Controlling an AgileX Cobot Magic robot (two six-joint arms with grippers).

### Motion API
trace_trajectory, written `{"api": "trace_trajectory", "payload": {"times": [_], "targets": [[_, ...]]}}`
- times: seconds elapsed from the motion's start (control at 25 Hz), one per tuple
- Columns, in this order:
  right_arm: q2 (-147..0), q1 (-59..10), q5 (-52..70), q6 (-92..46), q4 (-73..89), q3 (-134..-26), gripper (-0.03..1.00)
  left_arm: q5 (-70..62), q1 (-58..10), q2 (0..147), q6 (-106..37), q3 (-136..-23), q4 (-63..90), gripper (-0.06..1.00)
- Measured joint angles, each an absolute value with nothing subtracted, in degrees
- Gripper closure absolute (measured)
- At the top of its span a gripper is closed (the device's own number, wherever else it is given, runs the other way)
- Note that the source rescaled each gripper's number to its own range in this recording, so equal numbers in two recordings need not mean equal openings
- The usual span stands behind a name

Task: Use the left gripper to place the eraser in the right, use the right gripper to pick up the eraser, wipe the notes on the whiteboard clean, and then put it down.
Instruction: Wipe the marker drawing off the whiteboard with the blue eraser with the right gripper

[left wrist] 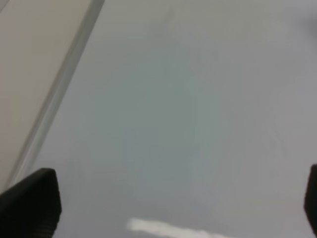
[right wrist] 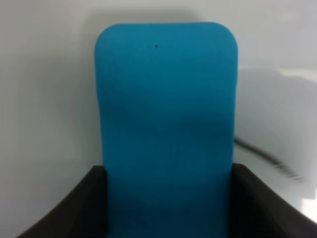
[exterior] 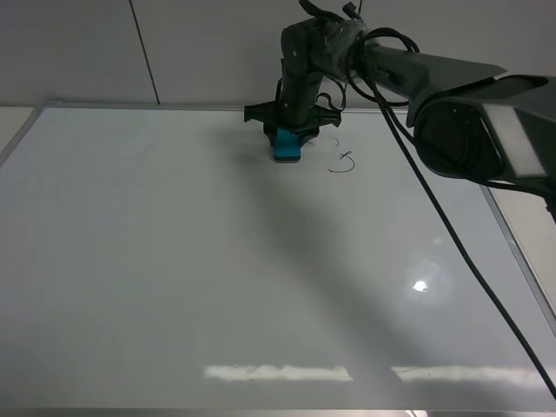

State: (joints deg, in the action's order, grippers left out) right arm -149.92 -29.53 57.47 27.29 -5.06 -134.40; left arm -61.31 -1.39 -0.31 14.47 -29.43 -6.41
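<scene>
- Left gripper: we are seeing its two dark fingertips spread wide over bare board, holding nothing.
- Whiteboard: we are logging it as filling the exterior view from the lower edge to the upper middle. A glare streak is lying along the bottom.
- Right arm: we are seeing it enter from the right edge and reach to the upper middle. Its cable is hanging across the right side of the board.
- Right gripper: we are finding it pressed together on the eraser, pinching its two long sides.
- Eraser: we are placing it in the upper middle of the frame, low at the board. We cannot tell whether the felt is touching.
- Notes: we are seeing the scribble just right of the eraser, apart from it and unwiped.
- Hazards, as we are judging them: a tilted eraser could be leaving strokes behind, and a hard press could be twisting it out of the pinch. The slack cable could also be dragging over the board.
</scene>
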Motion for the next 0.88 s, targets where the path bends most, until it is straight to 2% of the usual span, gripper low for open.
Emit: {"api": "trace_trajectory", "payload": {"times": [0.36,0.56,0.88], "targets": [[-149.92,-27.32,61.21,24.71,-7.84,-134.86,0.94,-61.31,-1.39,-0.31,14.47,-29.43,-6.52,-0.06],[-150.04,-31.01,60.87,24.36,-11.92,-134.86,0.94,-61.31,-1.39,-0.31,14.47,-29.43,-6.52,-0.06],[-150.46,-38.13,55.51,26.74,-9.02,-134.58,0.94,-61.31,-1.39,-0.31,14.47,-29.43,-6.52,-0.06]]}}
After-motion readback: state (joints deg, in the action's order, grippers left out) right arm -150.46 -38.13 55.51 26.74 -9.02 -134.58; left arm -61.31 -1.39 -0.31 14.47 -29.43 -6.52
